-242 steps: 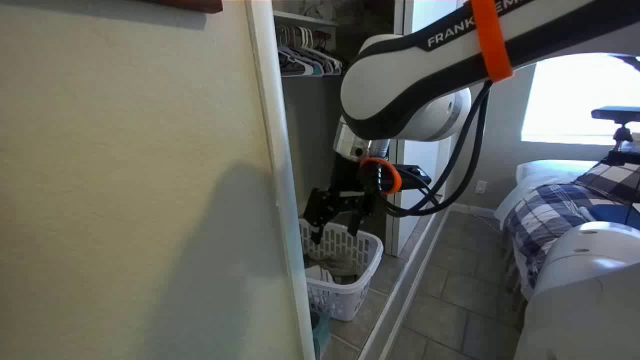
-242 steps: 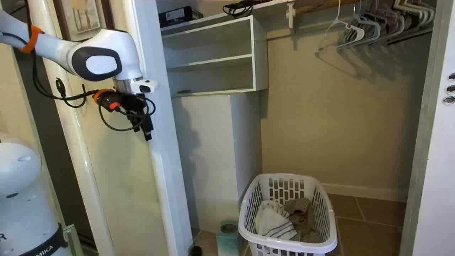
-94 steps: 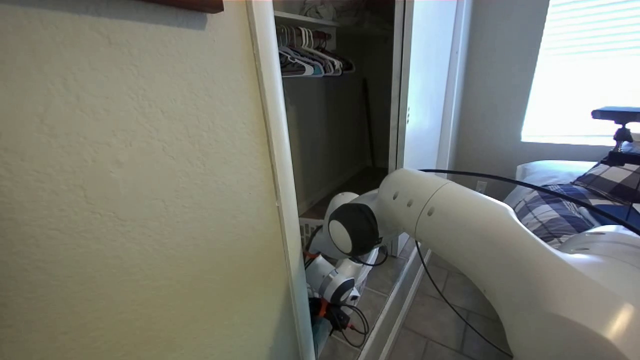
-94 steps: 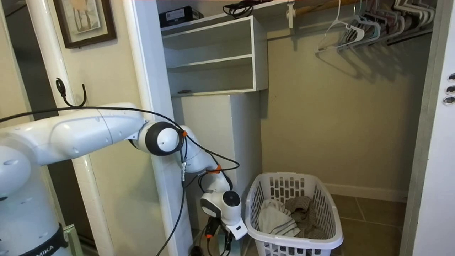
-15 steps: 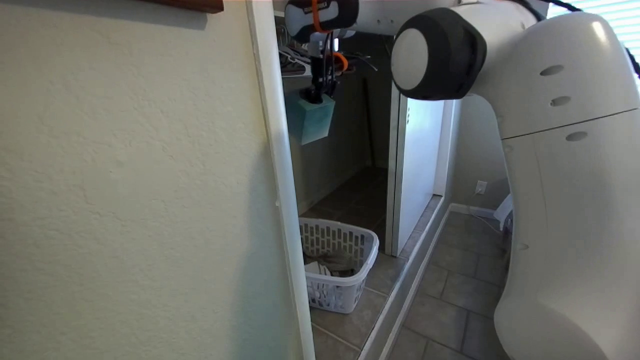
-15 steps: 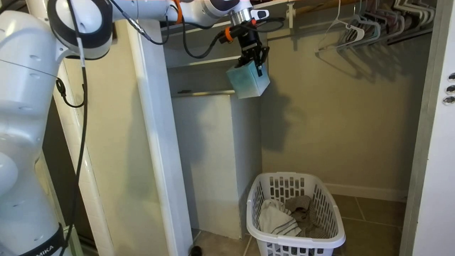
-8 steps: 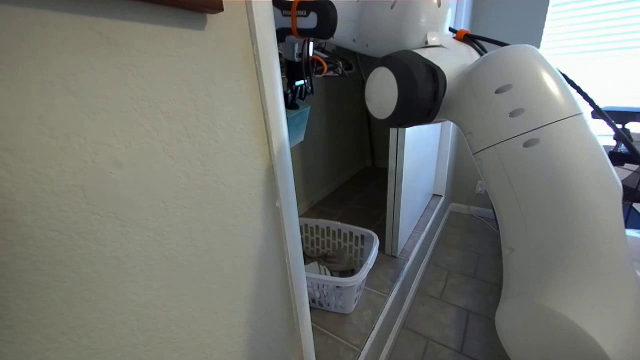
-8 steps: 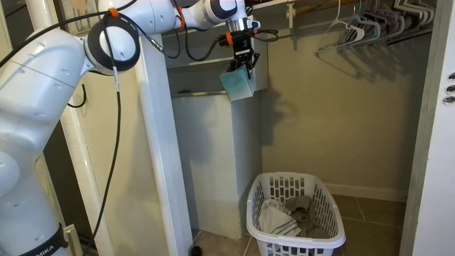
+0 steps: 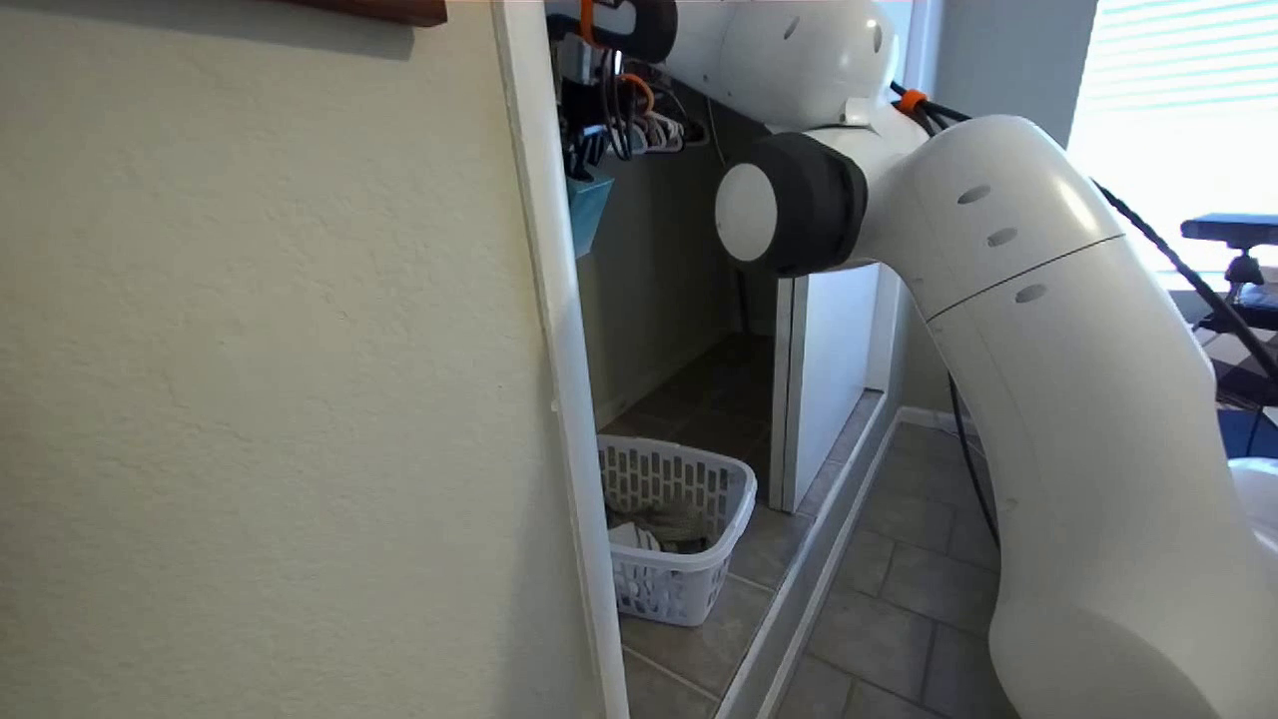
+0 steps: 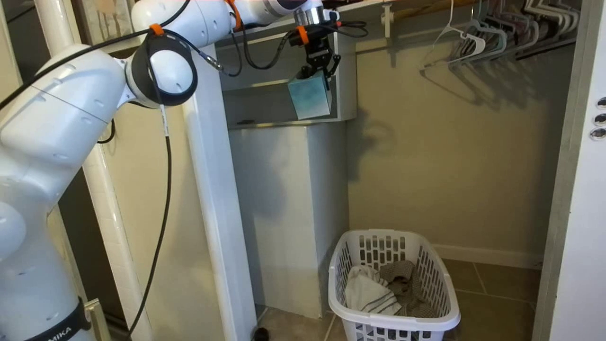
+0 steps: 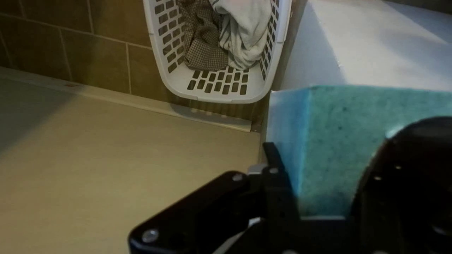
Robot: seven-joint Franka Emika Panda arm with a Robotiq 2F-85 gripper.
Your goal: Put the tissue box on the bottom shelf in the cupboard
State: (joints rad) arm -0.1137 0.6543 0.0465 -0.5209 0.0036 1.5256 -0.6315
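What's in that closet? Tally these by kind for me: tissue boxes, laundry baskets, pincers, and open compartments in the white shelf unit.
Tissue box: 1
Laundry basket: 1
Pincer: 1
Compartments in the white shelf unit: 2 (upper one partly hidden)
Total: 5

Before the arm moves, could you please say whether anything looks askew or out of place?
The tissue box looks tilted in the gripper: in an exterior view its side edge slants opposite to the cupboard frame. Nothing looks spilled.

The tiled floor (image 10: 492,315) bears a white basket (image 10: 393,323).
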